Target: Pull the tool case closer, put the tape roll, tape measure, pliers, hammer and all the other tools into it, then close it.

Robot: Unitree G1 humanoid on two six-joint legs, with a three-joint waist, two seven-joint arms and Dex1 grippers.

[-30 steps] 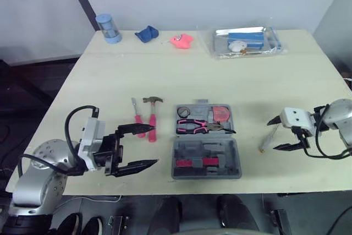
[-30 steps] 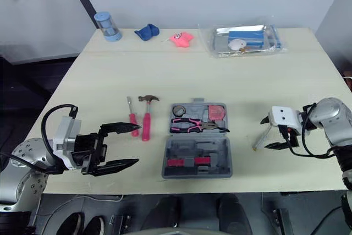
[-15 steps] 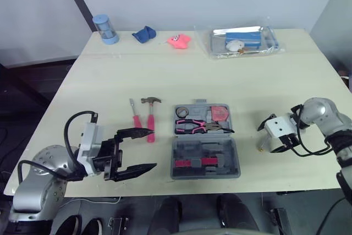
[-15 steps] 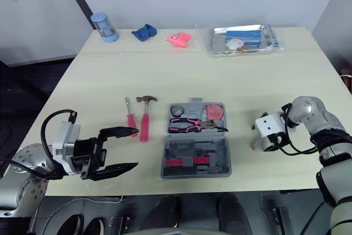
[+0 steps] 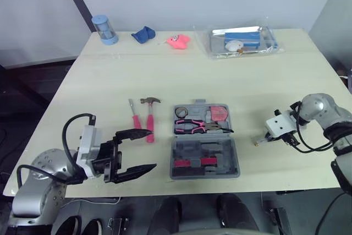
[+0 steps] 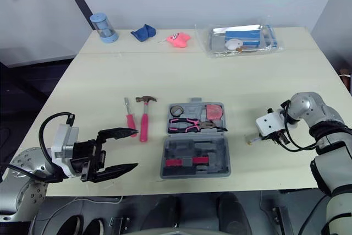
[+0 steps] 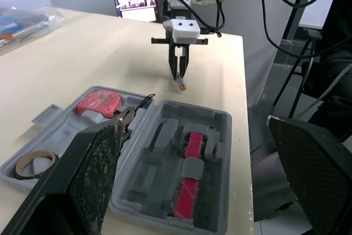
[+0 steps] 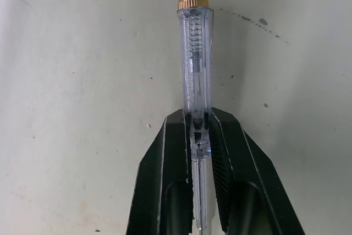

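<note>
Right wrist view: right gripper [image 8: 197, 122], open a second ago, now clamps the clear-plastic brass-capped screwdriver [image 8: 196, 53], right of the open grey plastic tool case [image 6: 195, 146], so transfer into it can likely begin; left gripper [image 6: 135, 148] open.

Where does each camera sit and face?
Eye views: on the head, looking down over the table; left gripper and right gripper show.
Left wrist view: on that wrist, looking between its open fingers across the tool case at the right gripper.
Right wrist view: on that wrist, facing the table; its fingers clamp a clear test pen.
Eyes and left wrist share the tool case.
</note>
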